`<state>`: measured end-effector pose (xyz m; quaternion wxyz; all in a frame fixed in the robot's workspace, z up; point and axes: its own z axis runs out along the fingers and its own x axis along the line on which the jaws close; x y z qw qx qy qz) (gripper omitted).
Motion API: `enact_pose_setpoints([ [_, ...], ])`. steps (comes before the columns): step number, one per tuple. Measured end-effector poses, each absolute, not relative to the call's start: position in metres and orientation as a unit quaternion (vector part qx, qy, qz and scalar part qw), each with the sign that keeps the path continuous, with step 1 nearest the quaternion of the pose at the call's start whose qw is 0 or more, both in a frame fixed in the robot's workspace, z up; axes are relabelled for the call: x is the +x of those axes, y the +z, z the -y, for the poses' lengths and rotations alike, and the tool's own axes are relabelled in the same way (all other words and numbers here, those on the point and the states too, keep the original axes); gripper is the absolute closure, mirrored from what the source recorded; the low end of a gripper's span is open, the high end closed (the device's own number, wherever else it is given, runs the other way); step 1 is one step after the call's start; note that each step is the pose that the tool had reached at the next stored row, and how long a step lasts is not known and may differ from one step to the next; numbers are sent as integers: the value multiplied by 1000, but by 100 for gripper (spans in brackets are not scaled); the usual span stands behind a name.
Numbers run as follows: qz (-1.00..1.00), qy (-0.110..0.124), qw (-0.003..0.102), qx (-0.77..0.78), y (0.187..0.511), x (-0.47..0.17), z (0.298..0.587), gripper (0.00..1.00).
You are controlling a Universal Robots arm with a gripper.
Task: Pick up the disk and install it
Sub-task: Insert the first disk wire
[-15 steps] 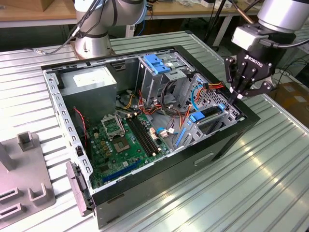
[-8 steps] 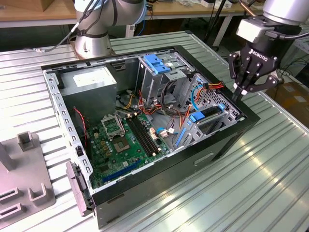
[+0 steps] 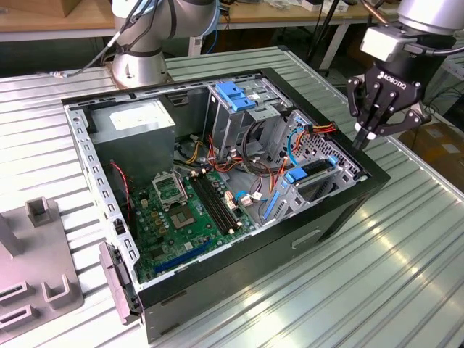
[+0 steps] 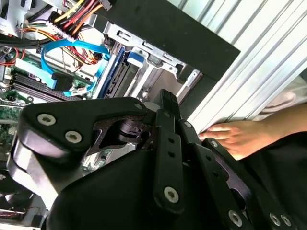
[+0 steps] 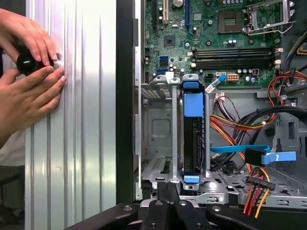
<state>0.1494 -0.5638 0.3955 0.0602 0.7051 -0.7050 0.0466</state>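
Note:
The disk [image 5: 193,139] stands on edge in a slot of the metal drive bay at the corner of the open computer case [image 3: 341,210], its blue bracket showing at both ends. In the exterior view the disk [image 3: 317,171] sits low at the case's right corner. My gripper [image 3: 365,139] hangs just above and outside that corner, shut with nothing between its fingers. In the first wrist view the fingertips [image 5: 165,189] meet right beside the disk's near end. The second wrist view shows the gripper [image 4: 168,103] over the case wall.
The case holds a green motherboard [image 3: 181,210], a grey power supply [image 3: 138,123], an upright cage with a blue handle [image 3: 235,98] and loose coloured cables [image 5: 249,124]. A person's hands [image 5: 29,81] rest on the ribbed table beside the case. A grey fixture [image 3: 36,268] lies at the exterior view's left.

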Motion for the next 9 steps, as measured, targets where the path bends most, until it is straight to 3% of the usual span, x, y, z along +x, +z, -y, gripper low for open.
enact_pose_setpoints([
  [9, 655, 50, 57, 752, 395, 151, 564, 88],
])
